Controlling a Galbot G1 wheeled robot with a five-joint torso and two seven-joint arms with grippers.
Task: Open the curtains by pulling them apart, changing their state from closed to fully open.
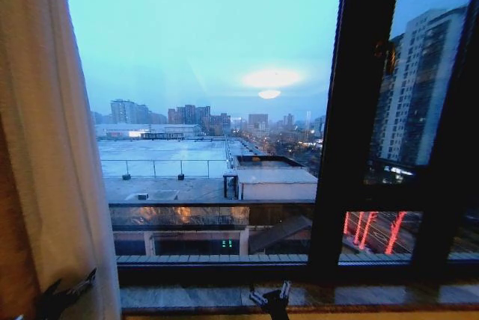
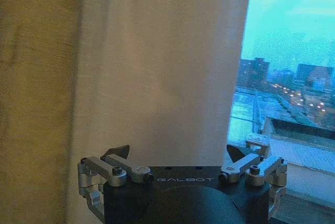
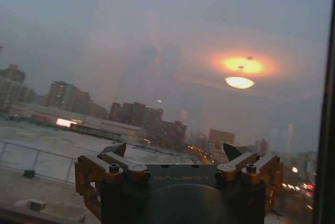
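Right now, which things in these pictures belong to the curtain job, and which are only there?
Belong to the job:
- sheer white curtain, gathered at the window's left
- left gripper, open, against that curtain
- right gripper, open, low before the glass, touching nothing

Only there:
- golden-brown drape
- dark window frame
- window sill

A large window pane (image 1: 209, 73) is seen with a dusk city skyline behind it. A dark vertical window frame (image 1: 346, 111) stands right of centre. A flat rooftop (image 1: 161, 157) with a railing lies below. A tall apartment block (image 1: 419, 81) is seen at right. A golden-brown drape (image 2: 31, 98) hangs at left. A lamp reflection (image 3: 239, 82) is caught in the glass.
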